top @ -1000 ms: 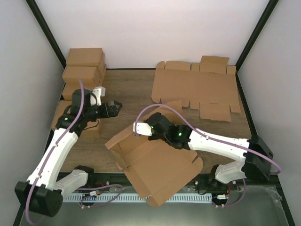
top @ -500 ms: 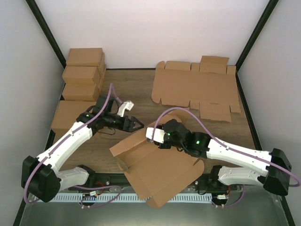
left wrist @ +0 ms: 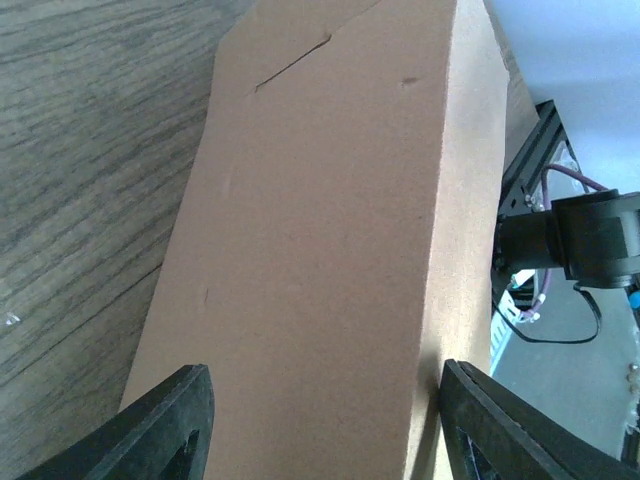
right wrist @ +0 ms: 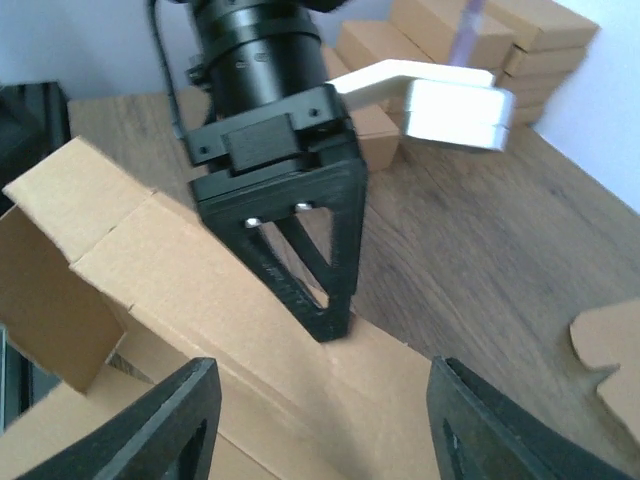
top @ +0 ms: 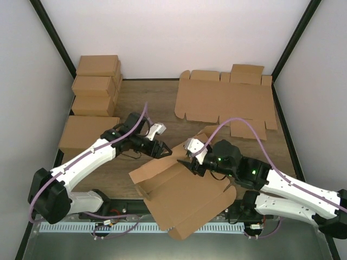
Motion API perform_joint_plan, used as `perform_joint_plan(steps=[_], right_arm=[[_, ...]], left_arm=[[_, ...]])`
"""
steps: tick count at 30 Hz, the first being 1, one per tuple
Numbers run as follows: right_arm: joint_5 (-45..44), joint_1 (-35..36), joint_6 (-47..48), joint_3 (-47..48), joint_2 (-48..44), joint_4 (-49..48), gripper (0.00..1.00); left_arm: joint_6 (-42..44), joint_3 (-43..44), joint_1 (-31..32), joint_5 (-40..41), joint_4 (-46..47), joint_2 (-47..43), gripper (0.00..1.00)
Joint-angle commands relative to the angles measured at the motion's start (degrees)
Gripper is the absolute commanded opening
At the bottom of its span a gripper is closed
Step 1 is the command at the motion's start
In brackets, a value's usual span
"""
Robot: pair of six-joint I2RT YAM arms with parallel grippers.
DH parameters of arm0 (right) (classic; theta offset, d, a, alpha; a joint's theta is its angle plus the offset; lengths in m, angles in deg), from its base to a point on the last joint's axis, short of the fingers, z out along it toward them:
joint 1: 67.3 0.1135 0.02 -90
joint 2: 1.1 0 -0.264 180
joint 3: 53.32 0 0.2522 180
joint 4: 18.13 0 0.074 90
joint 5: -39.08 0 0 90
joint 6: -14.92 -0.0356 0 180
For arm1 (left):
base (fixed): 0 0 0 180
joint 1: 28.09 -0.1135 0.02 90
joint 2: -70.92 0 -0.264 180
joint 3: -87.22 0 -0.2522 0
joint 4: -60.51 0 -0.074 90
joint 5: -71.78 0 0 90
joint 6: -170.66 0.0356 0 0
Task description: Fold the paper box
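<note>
Paper box [top: 184, 196] wall rises between left claw [top: 164, 151] and right claw [top: 185, 161].

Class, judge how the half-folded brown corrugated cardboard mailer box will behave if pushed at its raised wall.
Being thin sheet, the brown cardboard mailer box is probably light, so it may slide on the wooden table. Its panels look flat and stiff, yet likely hinge at creases: one wall already stands.
</note>
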Motion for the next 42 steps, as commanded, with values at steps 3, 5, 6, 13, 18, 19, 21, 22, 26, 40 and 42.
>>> perform_joint_plan(steps=[3, 5, 6, 13, 18, 19, 21, 22, 26, 40, 42], right_arm=[[-7.2, -3.9, -27.9, 4.7, 0.9, 6.0, 0.53], [-2.7, -7.9, -31.9, 5.4, 2.4, 8.2, 0.56], [0.3, -10.0, -32.8, 5.4, 3.2, 8.9, 0.6], [16.1, -26.6, -33.5, 3.1, 6.9, 8.3, 0.66], [17.2, -32.3, -31.6, 3.7, 8.4, 6.7, 0.66], [17.5, -33.0, -31.0, 3.8, 8.9, 6.7, 0.66], [19.2, -34.0, -30.4, 3.9, 10.3, 7.1, 0.65], [20.0, -34.3, -30.3, 4.0, 10.8, 7.4, 0.65], [22.9, -34.4, -30.8, 3.2, 11.5, 7.8, 0.62], [26.9, -34.4, -31.7, -2.1, 11.7, 4.5, 0.6], [27.1, -34.4, -31.7, -2.1, 12.0, 4.1, 0.6]], left_arm=[[1.6, 2.3, 1.0, 5.1, -2.2, 1.1, 0.64], [1.4, 2.6, 1.1, 5.3, -2.0, 0.8, 0.64], [1.3, 2.6, 1.1, 5.3, -1.7, 0.4, 0.64], [1.7, 3.0, 2.4, 4.2, -0.1, -1.3, 0.7], [3.7, 6.6, 6.6, 7.6, -3.2, 1.0, 0.75], [3.8, 7.5, 7.4, 8.7, -3.9, 1.8, 0.75], [4.0, 9.5, 8.9, 10.9, -5.0, 3.2, 0.75], [3.9, 10.5, 9.6, 11.9, -5.4, 3.8, 0.76], [4.0, 12.9, 11.1, 14.0, -5.9, 4.9, 0.79], [2.8, 22.5, 16.9, 32.6, -14.8, 7.7, 0.98], [2.3, 24.8, 19.8, 36.5, -17.3, 8.4, 0.93]])
